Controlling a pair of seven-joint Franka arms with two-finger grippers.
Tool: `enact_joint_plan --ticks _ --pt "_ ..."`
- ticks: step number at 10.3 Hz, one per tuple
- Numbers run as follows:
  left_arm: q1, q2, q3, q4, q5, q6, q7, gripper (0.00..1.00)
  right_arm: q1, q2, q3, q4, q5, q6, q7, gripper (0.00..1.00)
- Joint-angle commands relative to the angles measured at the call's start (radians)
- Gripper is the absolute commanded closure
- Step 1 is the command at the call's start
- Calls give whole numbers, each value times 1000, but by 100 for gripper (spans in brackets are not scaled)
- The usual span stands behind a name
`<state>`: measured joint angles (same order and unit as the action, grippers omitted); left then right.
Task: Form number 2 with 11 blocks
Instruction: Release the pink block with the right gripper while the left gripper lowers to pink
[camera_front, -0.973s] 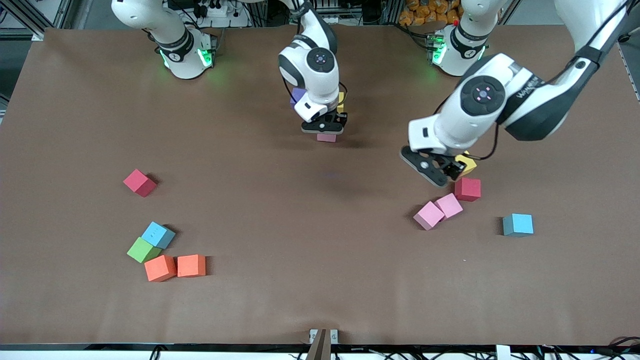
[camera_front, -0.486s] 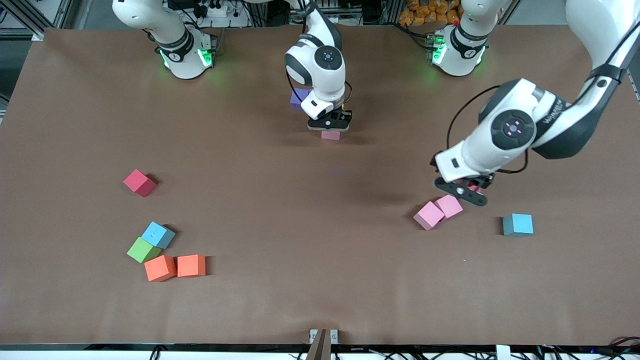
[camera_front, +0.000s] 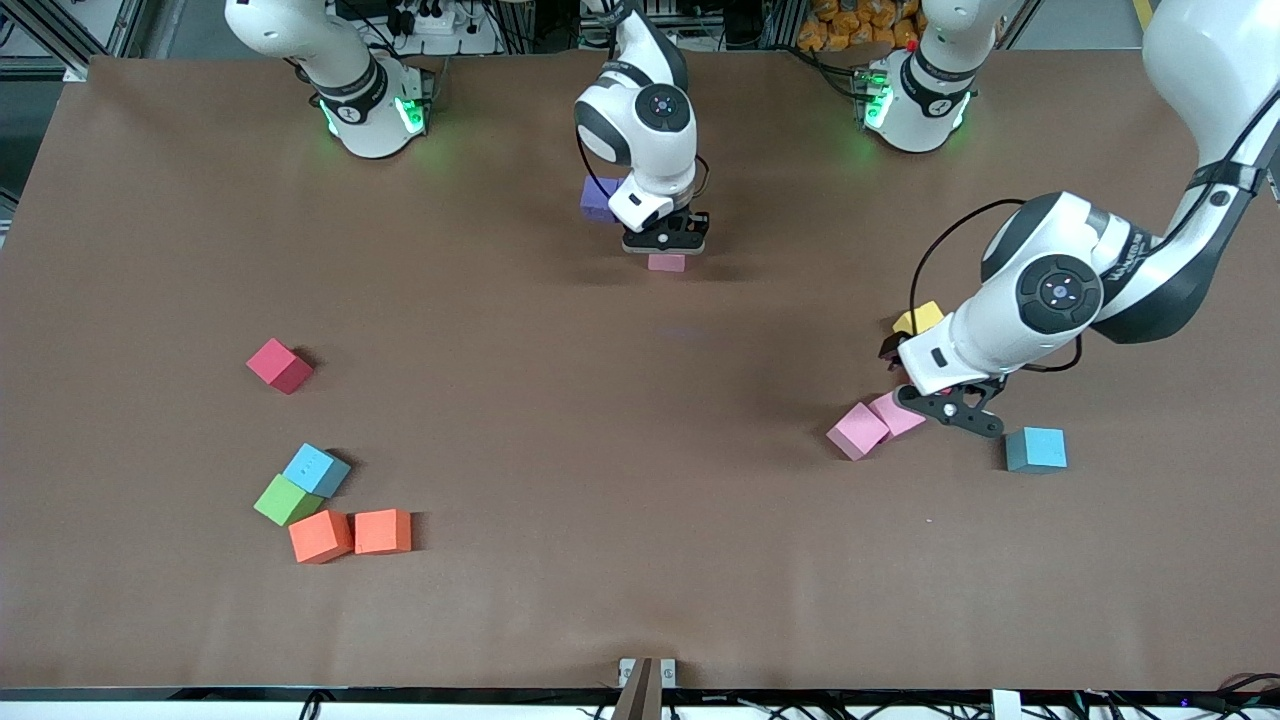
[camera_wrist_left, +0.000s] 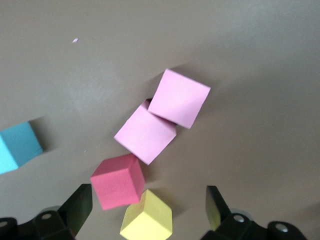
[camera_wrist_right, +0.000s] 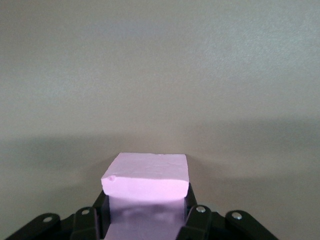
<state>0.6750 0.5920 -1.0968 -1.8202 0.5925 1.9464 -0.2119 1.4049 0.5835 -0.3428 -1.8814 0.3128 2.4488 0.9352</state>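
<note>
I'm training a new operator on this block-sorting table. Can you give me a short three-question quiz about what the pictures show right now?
1. True or false: the right gripper is shut on a pink block.
2. Which block lies beside the green block? A) yellow B) light blue C) purple
3. The left gripper is open over a cluster of blocks. Which colour has two blocks touching there?

Key
1. True. The right wrist view shows the pink block clamped between the fingers.
2. B, the light blue block; two orange blocks lie nearer the front camera.
3. Pink: the two pink blocks touch, with a red block and a yellow block close by.
</note>
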Motion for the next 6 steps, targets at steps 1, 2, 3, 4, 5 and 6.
enact_joint_plan --ticks 1,2,3,4,5,6 --pt "-43 17 29 19 41 11 -10 0 3 3 18 1 -11 -14 27 84" --pt "-43 17 31 19 41 9 -12 0 3 3 18 -2 -11 -20 27 84" --pt "-43 17 29 19 40 11 -12 0 0 1 28 -4 -11 -22 27 84" --pt "-43 15 29 30 29 11 -20 0 -1 -1 34 -7 -11 -24 25 84" --pt "-61 20 29 44 21 11 -35 0 -3 -2 34 -10 -11 -24 20 84" --pt "-104 19 34 53 35 8 -50 0 -3 -2 36 -15 -12 -25 17 84"
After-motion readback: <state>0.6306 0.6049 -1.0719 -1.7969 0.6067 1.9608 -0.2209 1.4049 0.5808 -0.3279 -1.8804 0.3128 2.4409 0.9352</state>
